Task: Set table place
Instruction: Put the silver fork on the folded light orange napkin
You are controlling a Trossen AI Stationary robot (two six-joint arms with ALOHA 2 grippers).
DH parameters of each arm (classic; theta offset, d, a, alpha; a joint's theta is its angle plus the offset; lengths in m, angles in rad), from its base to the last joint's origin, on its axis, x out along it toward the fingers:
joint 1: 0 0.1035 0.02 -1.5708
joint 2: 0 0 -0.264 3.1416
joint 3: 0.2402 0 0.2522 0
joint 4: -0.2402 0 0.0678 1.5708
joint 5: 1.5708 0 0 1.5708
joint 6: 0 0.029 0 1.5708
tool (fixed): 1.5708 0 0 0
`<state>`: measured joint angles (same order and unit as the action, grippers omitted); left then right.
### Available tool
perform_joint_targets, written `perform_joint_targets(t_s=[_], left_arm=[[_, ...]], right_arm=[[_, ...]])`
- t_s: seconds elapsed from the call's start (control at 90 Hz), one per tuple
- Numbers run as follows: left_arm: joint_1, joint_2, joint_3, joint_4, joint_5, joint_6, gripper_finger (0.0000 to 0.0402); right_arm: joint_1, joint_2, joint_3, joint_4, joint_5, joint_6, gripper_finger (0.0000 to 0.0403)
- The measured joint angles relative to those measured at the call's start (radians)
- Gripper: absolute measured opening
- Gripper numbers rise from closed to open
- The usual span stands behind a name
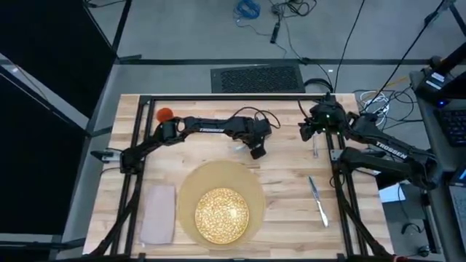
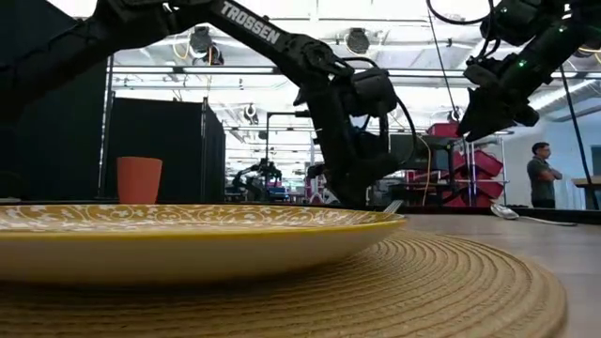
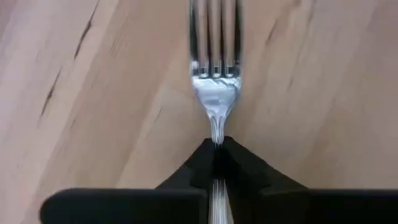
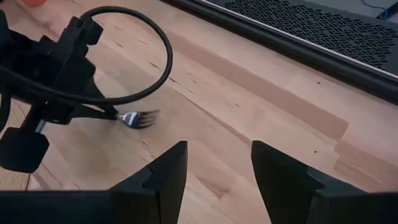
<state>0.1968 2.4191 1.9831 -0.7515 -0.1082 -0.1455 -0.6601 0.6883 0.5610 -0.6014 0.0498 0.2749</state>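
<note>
High view: left tool [image 1: 240, 148] clamped on fork [image 3: 214, 74] over plank table [image 1: 291, 175], right tool [image 4: 217, 171] apart.

gold-speckled plate [image 1: 221, 215], orange cup [image 1: 165, 113]

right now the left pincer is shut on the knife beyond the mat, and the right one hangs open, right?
Not the knife: the left pincer is shut on the fork, as the left wrist view shows. The knife lies apart. The right pincer does hang open.

Bright overhead ceiling lights [image 2: 357, 39] glare in the low view's upper center; near plate [image 2: 188, 239] blurred. Fork [image 3: 214, 81] tines soft, glinting. Table [image 1: 291, 175] evenly lit, faint shadows.
</note>
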Motion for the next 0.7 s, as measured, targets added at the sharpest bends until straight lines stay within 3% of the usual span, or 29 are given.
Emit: perform_joint_targets(t_s=[0.233,0.356,0.489,0.7], left_arm=[[-0.010,-0.034,0.041,-0.099,0.003,0.005,0.0002],[-0.010,-0.128,0.086,-0.197,-0.003,0.022,0.0001],[-0.010,-0.223,0.091,-0.372,-0.011,0.013,0.0001],[-0.010,-0.364,0.089,-0.648,-0.013,-0.150,0.0000]], right_arm=[[0.000,0.000,0.000,-0.001,0.000,-0.003,0.0164],[0.000,0.000,0.000,-0.002,0.000,-0.009,0.0164],[0.000,0.000,0.000,0.000,0.000,-0.011,0.0164],[0.000,0.000,0.000,0.015,0.001,-0.026,0.0164]])
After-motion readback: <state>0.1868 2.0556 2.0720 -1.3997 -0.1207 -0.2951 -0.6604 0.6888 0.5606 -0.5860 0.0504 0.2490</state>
